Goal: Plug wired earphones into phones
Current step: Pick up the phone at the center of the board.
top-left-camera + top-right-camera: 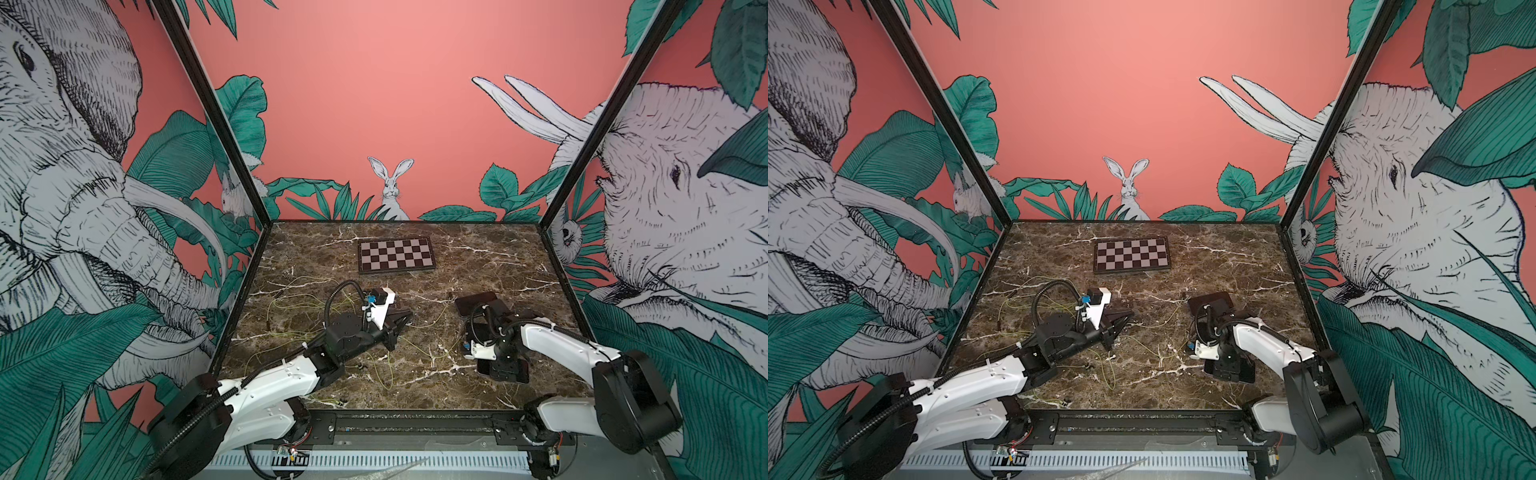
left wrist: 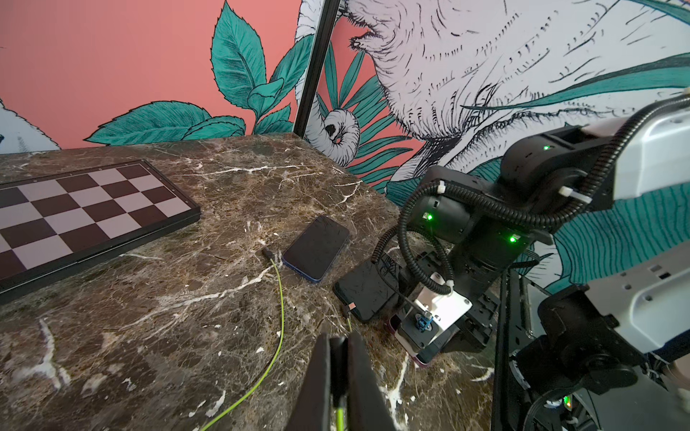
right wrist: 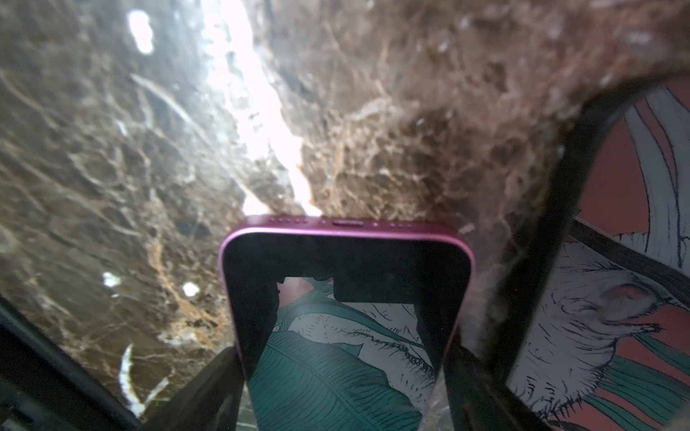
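Note:
Three phones lie at the right: a blue-edged phone [image 2: 316, 248], a black phone [image 2: 367, 291] and a pink-edged phone [image 3: 347, 298]. My right gripper [image 3: 341, 354] is over the pink-edged phone [image 1: 521, 374], one finger against each long side, shut on it. The port on its end [image 3: 349, 222] holds no plug. My left gripper [image 2: 338, 341] is shut on a dark plug with its yellow-green earphone cord [image 2: 339, 410], pointing toward the phones. One plug [image 2: 268, 253] lies beside the blue-edged phone. Another plug [image 2: 351, 308] touches the black phone's end; whether it is seated I cannot tell.
A tangle of yellow-green cords [image 1: 291, 307] spreads over the marble table [image 1: 436, 374] at the left and front. A black-framed checkerboard [image 1: 397, 255] lies at the back. Black posts and mural walls close in both sides.

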Action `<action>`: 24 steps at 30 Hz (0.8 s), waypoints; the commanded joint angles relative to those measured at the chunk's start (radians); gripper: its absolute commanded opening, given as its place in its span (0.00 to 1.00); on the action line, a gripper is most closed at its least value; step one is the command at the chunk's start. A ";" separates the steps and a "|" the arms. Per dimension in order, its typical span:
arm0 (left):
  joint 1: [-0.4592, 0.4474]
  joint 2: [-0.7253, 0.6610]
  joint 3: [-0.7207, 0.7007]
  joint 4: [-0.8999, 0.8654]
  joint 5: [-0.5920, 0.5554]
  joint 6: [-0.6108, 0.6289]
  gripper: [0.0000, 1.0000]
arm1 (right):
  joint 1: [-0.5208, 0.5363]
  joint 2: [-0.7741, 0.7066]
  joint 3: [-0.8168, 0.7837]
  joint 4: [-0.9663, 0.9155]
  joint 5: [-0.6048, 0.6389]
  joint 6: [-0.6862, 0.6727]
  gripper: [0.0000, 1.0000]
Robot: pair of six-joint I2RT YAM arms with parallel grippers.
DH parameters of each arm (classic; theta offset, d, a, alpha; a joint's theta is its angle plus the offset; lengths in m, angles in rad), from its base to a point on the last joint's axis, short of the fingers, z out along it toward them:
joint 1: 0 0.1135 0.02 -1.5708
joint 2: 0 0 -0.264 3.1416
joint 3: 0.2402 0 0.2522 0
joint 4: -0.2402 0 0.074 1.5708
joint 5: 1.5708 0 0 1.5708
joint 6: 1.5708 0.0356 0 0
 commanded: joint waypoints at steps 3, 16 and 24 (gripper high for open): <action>0.006 -0.016 0.001 0.010 -0.009 -0.011 0.00 | 0.021 0.060 -0.046 0.030 -0.052 -0.026 0.82; 0.006 -0.001 0.006 -0.011 -0.011 -0.001 0.00 | 0.059 0.021 -0.103 0.090 -0.041 0.023 0.84; 0.006 0.016 0.026 -0.017 0.011 0.006 0.00 | 0.070 0.081 -0.072 0.098 -0.047 0.032 0.74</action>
